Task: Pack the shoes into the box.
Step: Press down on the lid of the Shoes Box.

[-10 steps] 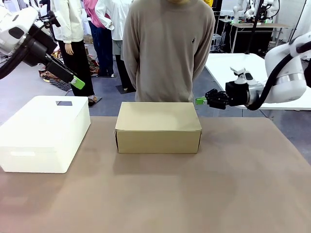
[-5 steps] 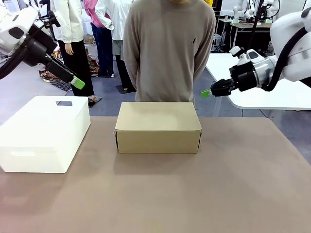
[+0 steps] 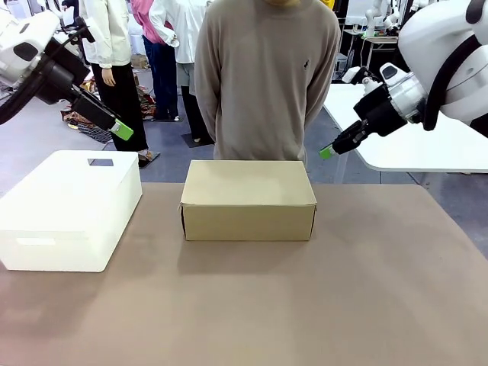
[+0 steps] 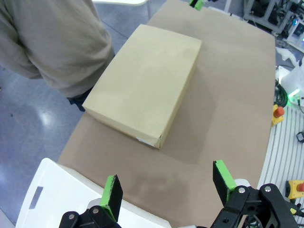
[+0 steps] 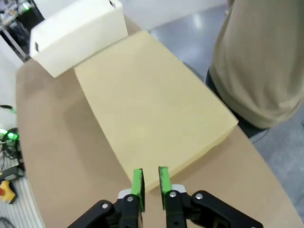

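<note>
The box (image 3: 248, 199), plain brown cardboard, sits shut on the desk (image 3: 305, 305). Left tool (image 4: 167, 183) fingers apart; right tool (image 5: 150, 181) fingers nearly together, empty.

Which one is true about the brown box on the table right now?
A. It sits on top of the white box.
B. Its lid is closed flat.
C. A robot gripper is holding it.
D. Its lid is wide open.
B: the brown box has its lid lying flat and shut, it stands alone on the table beside the white box, and both grippers are up in the air away from it.
</note>
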Controlling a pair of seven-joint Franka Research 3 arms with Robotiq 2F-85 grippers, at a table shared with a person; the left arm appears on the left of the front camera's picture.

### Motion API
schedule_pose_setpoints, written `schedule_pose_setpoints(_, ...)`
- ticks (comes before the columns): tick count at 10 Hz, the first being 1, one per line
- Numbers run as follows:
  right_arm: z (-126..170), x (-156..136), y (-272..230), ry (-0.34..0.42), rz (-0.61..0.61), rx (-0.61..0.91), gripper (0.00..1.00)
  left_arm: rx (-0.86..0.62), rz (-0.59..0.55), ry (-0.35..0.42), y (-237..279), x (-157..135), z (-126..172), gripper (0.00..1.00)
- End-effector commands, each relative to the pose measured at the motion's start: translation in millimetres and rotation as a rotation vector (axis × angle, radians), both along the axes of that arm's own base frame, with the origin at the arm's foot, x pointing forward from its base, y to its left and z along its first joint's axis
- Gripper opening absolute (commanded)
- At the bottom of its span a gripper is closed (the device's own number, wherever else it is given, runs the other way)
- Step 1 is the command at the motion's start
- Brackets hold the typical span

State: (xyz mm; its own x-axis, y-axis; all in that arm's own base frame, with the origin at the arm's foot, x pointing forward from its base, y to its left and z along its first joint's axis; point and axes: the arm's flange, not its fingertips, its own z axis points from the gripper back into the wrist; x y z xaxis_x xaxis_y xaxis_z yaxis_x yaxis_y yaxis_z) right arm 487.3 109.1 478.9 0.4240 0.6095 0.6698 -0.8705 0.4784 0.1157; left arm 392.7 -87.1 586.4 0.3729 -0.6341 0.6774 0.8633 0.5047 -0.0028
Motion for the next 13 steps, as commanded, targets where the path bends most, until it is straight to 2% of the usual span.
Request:
schedule_pose_setpoints(1,-2.1,-12.3,7.4,0.068,-0.052,-0.068,0.79,-0.024,0.006,-0.004,-1.2,0.1,-0.7,1.00)
schedule_pose_setpoints(2,-1.8,-16.1,7.2,0.077,-0.069,-0.085,0.99,-0.024,0.006,-0.004,-1.2,0.1,-0.7,1.00)
schedule_pose_setpoints(6,9.9,-31.3,3.0,0.083,-0.099,-0.140,1.00,-0.004,0.003,0.030,-7.9,0.5,3.8,1.00)
schedule_pose_setpoints(8,14.8,-37.2,2.8,0.085,-0.106,-0.161,1.00,0.000,0.041,0.062,-15.9,3.8,2.0,0.62)
schedule_pose_setpoints(11,16.4,-53.3,3.5,0.096,-0.118,-0.200,1.00,0.015,0.069,0.044,-28.1,1.4,0.3,0.04)
schedule_pose_setpoints(13,17.4,-63.1,5.3,0.094,-0.118,-0.223,1.00,0.022,0.069,0.027,-39.5,8.2,-12.3,0.00)
